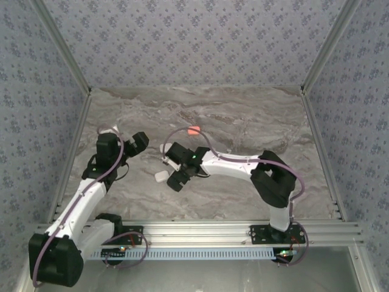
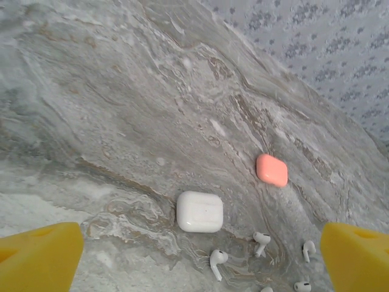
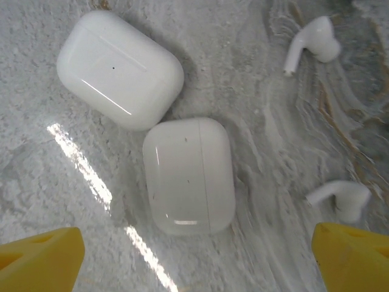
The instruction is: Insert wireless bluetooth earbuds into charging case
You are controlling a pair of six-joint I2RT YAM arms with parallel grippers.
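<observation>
Table [image 1: 243, 121]: glossy marble, hard and slick. Expect anything you nudge to skate.

Left gripper [image 2: 197, 260]: fingers spread wide, nothing between them, hanging above the table. Right gripper [image 3: 194, 261]: also spread and empty, low over two white cases.

Cases, right wrist view: far case [image 3: 120, 69] is at 11 o'clock and centre case [image 3: 189, 175] is mid-frame just beside it. I can't tell if they touch. In the left wrist view there's a lone white case [image 2: 199, 211] at 6 o'clock and a coral case [image 2: 271, 170] at 4 o'clock, well apart. Every lid looks shut.

Earbuds are all loose on the table, none seated. Right wrist view: upper earbud [image 3: 313, 44] at 2 o'clock, lower earbud [image 3: 341, 198] at 4 o'clock, right of the centre case. Left wrist view: a scatter of white earbuds [image 2: 261, 241] at 5 o'clock, near the lone white case.

Risks, my read:
- Shut lids mean no pocket to drop into. You need a lid open first.
- If you close on the centre case, a finger likely shoves the far case or the lower earbud.
- Rounded, smooth shells can squirt out of a pinch.
- Earbuds are tiny and stemmed, so a slightly off pinch rolls or flicks them.

Writing: no brand, label or text is readable. There's only a small dark dot on each case in the right wrist view.
</observation>
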